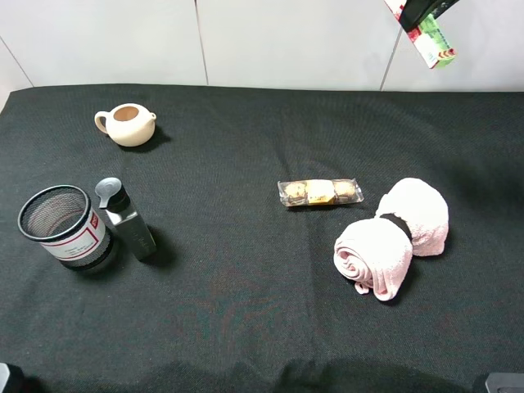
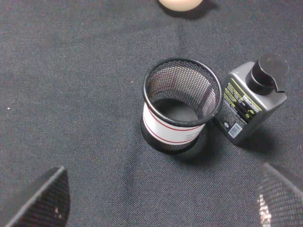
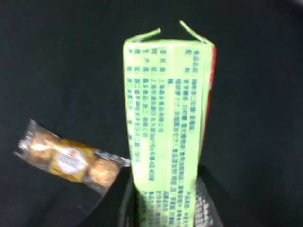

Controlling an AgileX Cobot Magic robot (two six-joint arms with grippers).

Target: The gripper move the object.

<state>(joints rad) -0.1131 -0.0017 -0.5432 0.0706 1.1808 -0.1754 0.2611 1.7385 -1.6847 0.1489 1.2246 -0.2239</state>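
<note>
Holds the box (image 1: 434, 42) tight in the right gripper (image 1: 420, 13), high off the table (image 1: 246, 311) at 1 o'clock, left gripper (image 2: 161, 208) wide; lifted already, probably left only to put down.

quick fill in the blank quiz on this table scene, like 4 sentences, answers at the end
1. The right gripper holds the box, whose free end is ____.
2. The left gripper hovers near the mesh cup with its jaws ____.
3. The rolled towel is ____ in colour.
4. The clear packet of chocolates holds ____ round chocolates.

Missing words: green; open; pink; three.
</note>
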